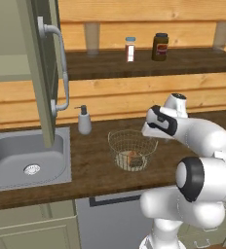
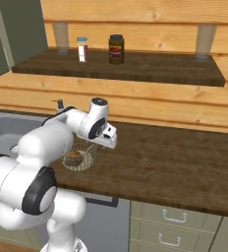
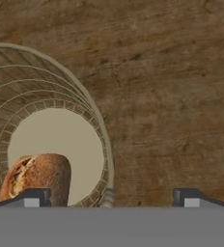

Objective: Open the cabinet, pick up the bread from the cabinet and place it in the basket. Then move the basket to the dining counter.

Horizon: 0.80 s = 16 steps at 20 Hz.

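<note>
The wire basket (image 1: 132,144) stands on the dark wood worktop, right of the sink. The bread (image 1: 131,158) lies on the basket's floor, and the hand view shows it as a brown loaf (image 3: 36,176) at the lower left. My gripper (image 3: 113,198) is open just above the basket's right rim (image 3: 100,123), one fingertip over the inside and one over the bare worktop. Nothing is held. From the base views the hand (image 1: 153,131) (image 2: 109,141) points down at that rim. The cabinet door (image 1: 37,73) stands open at the upper left, its grey handle (image 1: 62,68) facing me. The dining counter is out of view.
A grey sink (image 1: 27,160) lies left of the basket, with a soap dispenser (image 1: 84,120) behind. Two jars (image 1: 130,48) (image 1: 160,46) stand on the wooden shelf above. Bare worktop (image 2: 175,162) stretches to the right, over drawers (image 2: 170,216).
</note>
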Motion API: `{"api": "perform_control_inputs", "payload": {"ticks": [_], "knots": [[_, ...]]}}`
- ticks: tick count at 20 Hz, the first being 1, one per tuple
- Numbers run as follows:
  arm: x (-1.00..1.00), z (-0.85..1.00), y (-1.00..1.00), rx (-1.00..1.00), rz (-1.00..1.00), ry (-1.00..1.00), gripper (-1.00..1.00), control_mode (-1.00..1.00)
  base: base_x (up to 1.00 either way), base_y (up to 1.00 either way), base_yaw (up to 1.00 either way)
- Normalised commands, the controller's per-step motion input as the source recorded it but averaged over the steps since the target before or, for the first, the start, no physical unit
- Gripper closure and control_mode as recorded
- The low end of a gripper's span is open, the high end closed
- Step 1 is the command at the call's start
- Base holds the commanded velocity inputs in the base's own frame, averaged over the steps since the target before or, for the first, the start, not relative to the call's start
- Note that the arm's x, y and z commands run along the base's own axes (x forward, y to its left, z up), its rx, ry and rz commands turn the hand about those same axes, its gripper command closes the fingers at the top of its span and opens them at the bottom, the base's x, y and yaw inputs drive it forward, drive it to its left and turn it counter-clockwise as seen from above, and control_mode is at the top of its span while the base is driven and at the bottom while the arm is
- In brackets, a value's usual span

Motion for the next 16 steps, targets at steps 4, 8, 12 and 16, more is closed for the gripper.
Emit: {"api": "perform_control_inputs", "payload": {"ticks": [4, 8, 12, 16], "knots": [[0.00, -0.08, 0.21, 0.04, 0.00, 0.00, -1.00, -1.00, 0.00, 0.00, 0.00], [0.00, -0.20, 0.06, 0.00, 0.00, 0.00, -1.00, -1.00, 0.00, 0.00, 0.00], [0.00, -0.28, 0.00, 0.00, 0.00, 0.00, -1.00, -1.00, 0.00, 0.00, 0.00], [0.00, -0.29, 0.00, 0.00, 0.00, 0.00, -1.00, -1.00, 0.00, 0.00, 0.00]]}}
